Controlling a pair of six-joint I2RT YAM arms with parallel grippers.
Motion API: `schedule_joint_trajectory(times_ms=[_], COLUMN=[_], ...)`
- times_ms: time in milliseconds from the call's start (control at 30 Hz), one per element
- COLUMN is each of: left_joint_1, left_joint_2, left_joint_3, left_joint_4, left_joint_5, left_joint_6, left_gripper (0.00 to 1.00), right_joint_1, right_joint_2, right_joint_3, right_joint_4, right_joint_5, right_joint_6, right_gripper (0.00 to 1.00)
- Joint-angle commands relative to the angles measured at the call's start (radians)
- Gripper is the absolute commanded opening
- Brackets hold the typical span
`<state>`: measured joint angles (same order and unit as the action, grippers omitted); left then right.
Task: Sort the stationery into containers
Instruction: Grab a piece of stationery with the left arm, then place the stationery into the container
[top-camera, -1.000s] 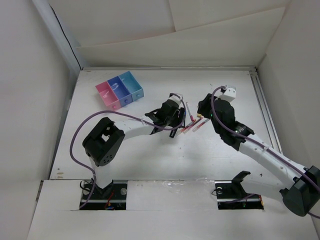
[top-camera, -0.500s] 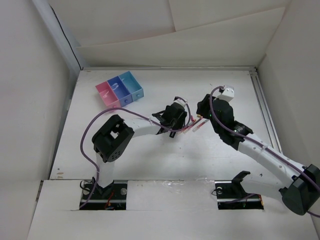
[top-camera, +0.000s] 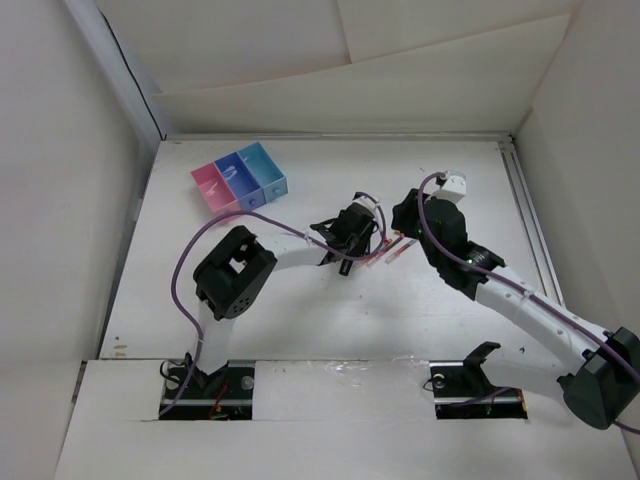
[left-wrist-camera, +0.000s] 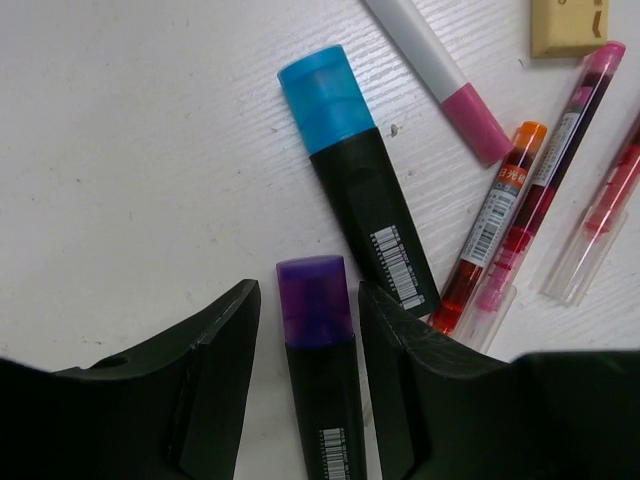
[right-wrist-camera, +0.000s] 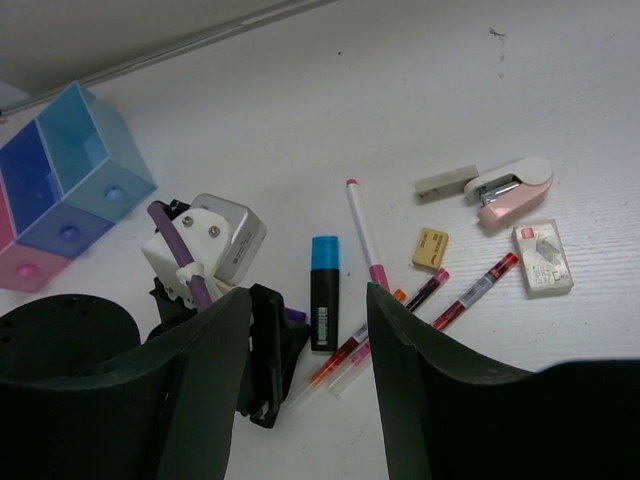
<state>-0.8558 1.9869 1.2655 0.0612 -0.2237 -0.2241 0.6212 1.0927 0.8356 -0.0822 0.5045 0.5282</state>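
A black marker with a purple cap (left-wrist-camera: 318, 340) lies on the table between the fingers of my left gripper (left-wrist-camera: 308, 290). The jaws are open, with a thin strip of table showing on each side of the marker. Beside it lie a blue-capped black marker (left-wrist-camera: 350, 170), a white pen with a pink cap (left-wrist-camera: 440, 75) and thin red and orange pens (left-wrist-camera: 500, 220). My right gripper (right-wrist-camera: 306, 292) hovers open above this pile and holds nothing. The containers (top-camera: 240, 178), pink, purple-blue and light blue, stand at the far left.
A pink stapler (right-wrist-camera: 512, 188), a pale eraser (right-wrist-camera: 447, 182), a tan eraser (right-wrist-camera: 431, 248) and a small white box (right-wrist-camera: 543, 259) lie right of the pens. White walls enclose the table on three sides. Both arms reach toward the same pile mid-table.
My left arm has shifted right and settled over the purple-capped marker, and its jaws have narrowed around it. The right arm has barely moved.
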Motion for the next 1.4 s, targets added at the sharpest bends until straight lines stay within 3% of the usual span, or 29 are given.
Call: schedule_joint_trajectory(times_ms=[0,333,433,567,700,1067,1200,1367], left_joint_1=[0.000,0.000,0.000,0.000,0.000,0.000,0.055,0.213], left_joint_2=[0.003,0.033,0.043,0.032,0.000,-0.267,-0.371,-0.458], left_joint_3=[0.049,0.078,0.087,0.078,0.078,0.002,-0.018,-0.018], left_joint_4=[-0.006,-0.024,-0.024,-0.024,-0.024,-0.024,-0.015,-0.001], left_joint_5=[-0.005,-0.005,-0.005,-0.023,-0.035,-0.155,-0.210,-0.318], left_joint_6=[0.012,0.022,0.022,0.013,0.012,-0.086,-0.139,-0.242], left_gripper=[0.41,0.37,0.29,0.10,0.00,0.00,0.00,0.00], right_joint_1=[-0.006,-0.006,-0.006,-0.006,-0.006,-0.006,-0.006,-0.006], right_joint_2=[-0.002,0.007,0.007,0.007,0.007,-0.002,-0.022,-0.042], right_joint_3=[0.020,0.020,0.020,0.020,0.020,0.020,0.020,0.020], right_joint_4=[0.013,0.013,0.013,0.013,0.013,0.013,0.013,0.013], right_joint_5=[-0.012,-0.021,-0.021,-0.021,-0.031,-0.031,-0.040,-0.069], right_joint_6=[-0.005,-0.005,-0.005,-0.005,-0.005,-0.005,-0.005,-0.005], right_gripper=[0.56,0.56,0.56,0.56,0.56,0.56,0.56,0.56])
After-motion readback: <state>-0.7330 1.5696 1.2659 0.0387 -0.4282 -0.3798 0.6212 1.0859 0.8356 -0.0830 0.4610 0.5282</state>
